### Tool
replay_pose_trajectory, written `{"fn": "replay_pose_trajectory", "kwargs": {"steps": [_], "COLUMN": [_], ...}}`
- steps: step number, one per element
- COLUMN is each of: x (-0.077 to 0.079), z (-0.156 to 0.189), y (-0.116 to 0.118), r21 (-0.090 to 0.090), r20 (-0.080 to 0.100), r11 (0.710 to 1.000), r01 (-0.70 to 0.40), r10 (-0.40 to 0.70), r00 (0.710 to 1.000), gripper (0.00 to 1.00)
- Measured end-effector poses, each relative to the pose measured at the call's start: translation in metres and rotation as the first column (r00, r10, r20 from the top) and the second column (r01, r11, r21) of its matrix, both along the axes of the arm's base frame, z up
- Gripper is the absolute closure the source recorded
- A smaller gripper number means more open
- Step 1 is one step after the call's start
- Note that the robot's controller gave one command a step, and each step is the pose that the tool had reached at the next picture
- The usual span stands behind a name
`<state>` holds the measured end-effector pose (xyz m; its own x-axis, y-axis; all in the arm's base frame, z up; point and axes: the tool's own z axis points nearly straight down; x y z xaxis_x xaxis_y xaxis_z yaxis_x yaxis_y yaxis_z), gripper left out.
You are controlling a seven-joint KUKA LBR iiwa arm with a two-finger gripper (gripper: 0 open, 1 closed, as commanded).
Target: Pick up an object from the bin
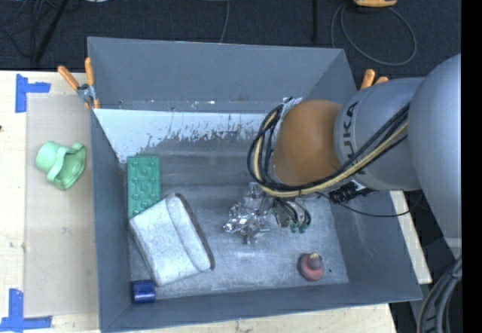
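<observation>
The gripper (248,220) is low in the middle of the grey bin (211,79), close to the bare floor. It is a shiny metal part, and I cannot tell if it is open or closed. I see no thing held in it. Above it is the orange cover (305,139) of the wrist with black and yellow cables (263,154) around it, and the arm (422,135) comes in from the right.

Nearest on the left lies a white padded block (172,239), tilted and apart from the gripper. To the lower right, near the front wall, lies a small reddish round thing (311,267). A flat green studded plate (143,184) touches the block at its far end. A small blue thing (143,291) lies in the front left corner.
</observation>
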<state>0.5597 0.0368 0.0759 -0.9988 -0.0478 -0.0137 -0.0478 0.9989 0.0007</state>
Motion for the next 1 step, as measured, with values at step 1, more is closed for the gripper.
{"fn": "replay_pose_trajectory", "kwargs": {"steps": [1], "x": [0.0024], "z": [0.1025], "y": [0.0003], "r21": [-0.001], "r20": [-0.005], "r11": [1.000], "r01": [-0.001], "r10": [0.001], "r00": [1.000], "gripper": [1.00]}}
